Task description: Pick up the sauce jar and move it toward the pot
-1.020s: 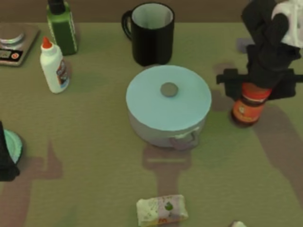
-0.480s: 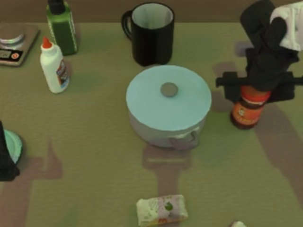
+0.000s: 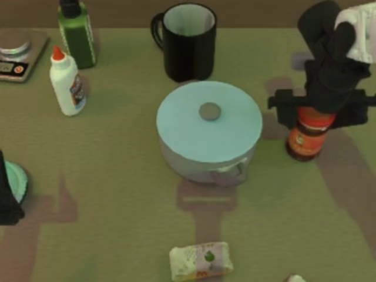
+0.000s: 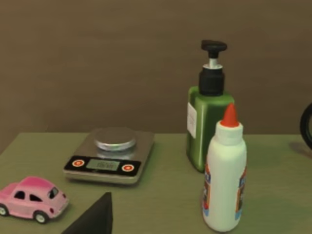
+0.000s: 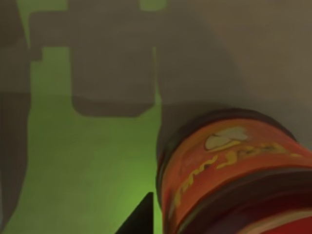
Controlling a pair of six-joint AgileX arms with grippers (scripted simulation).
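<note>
The right claw [image 3: 317, 111] grips the sauce jar [image 3: 305, 138] at its lid, just beside the pot [image 3: 208, 132]; lift straight, then carry gently potward.

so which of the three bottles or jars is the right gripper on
The sauce jar, right of the pot; the green bottle and glue bottle stand far left.

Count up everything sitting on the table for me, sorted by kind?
Bottles: 2 (green bottle, white glue bottle)
Jars: 1 (sauce jar)
Cookware: 1 (pot)
Mugs: 1 (black mug)
Scales: 1 (kitchen scale)
Toys: 1 (pink toy car)
Packets: 1 (wrapped packet)
Other: 2 (round teal-green item, whitish item, both partly in view)
Total: 10
</note>
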